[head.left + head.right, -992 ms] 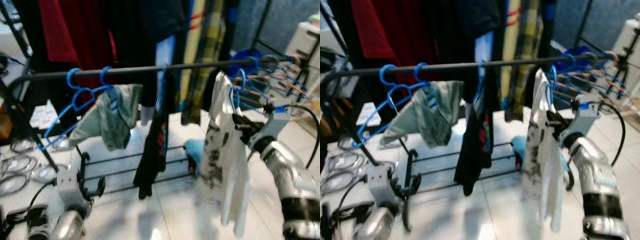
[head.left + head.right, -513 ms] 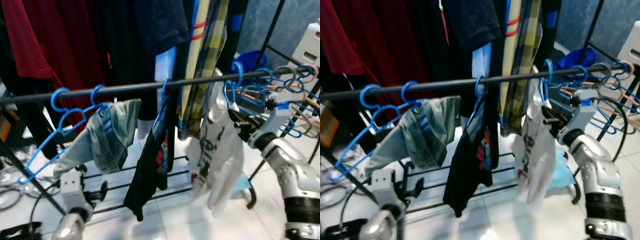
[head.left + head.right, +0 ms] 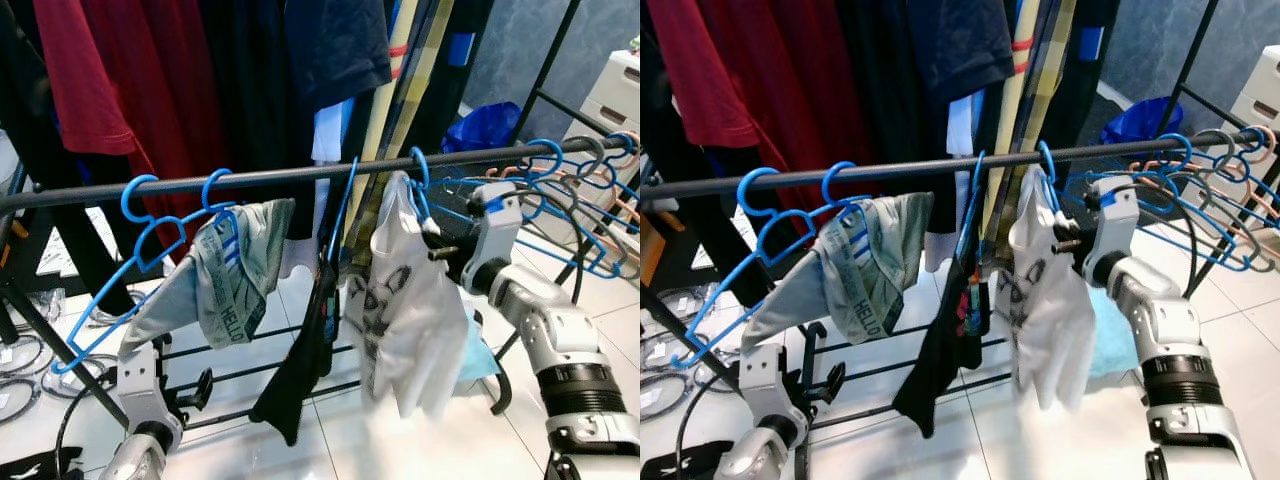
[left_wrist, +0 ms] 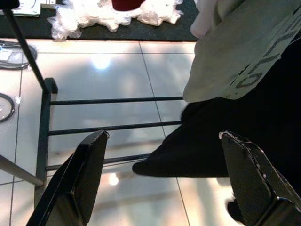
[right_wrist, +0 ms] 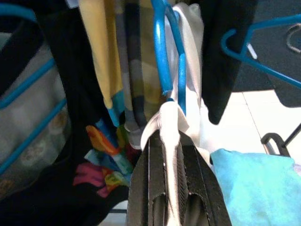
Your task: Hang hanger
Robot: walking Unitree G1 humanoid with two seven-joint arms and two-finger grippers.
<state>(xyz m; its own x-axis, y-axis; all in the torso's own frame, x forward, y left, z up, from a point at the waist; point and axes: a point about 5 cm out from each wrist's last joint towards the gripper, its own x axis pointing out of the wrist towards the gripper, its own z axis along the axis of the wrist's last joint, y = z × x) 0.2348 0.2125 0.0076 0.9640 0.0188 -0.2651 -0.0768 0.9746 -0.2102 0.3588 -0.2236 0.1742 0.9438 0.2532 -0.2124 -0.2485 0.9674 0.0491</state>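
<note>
Blue hanger point(image 3: 418, 185) carries a white garment with black print point(image 3: 405, 310); its hook sits over the black rail point(image 3: 300, 176), right of centre. The garment drapes down from the hanger neck, lower hem loose and blurred. In the right wrist view the blue hanger loops point(image 5: 169, 52) rise just past the fingertips, white cloth bunched at the shoulder end.

Versus 1.0 s ago: the hook hung just below the rail then, further right by the cluster of spare hangers; now it is over the rail and further left, close to the black garment. The camera has also shifted up and in, so part of that change is viewpoint.

Right claw point(image 3: 436, 240) is clamped narrow on the hanger's near shoulder end, with a fold of white cloth point(image 5: 170, 123) pinched between its fingers point(image 5: 149, 188). It sits just below the rail, right of the white garment.

Left claw point(image 4: 164, 183) hangs low at near left, fingers spread wide, gripping nothing, over the tiled floor point(image 4: 117, 75) and the low bars of the rack base point(image 4: 113, 127).

Around it: a black garment with colourful print point(image 3: 305, 365) on a blue hanger just left; further left a grey-green garment point(image 3: 225, 275) hangs on the rail beside two blue hooks point(image 3: 140, 195). A bunch of bare blue, grey and pink hangers point(image 3: 570, 200) crowds the rail's right end. Red and dark clothes point(image 3: 150, 80) hang behind. A turquoise cloth point(image 3: 472, 350) sits behind the white garment.
</note>
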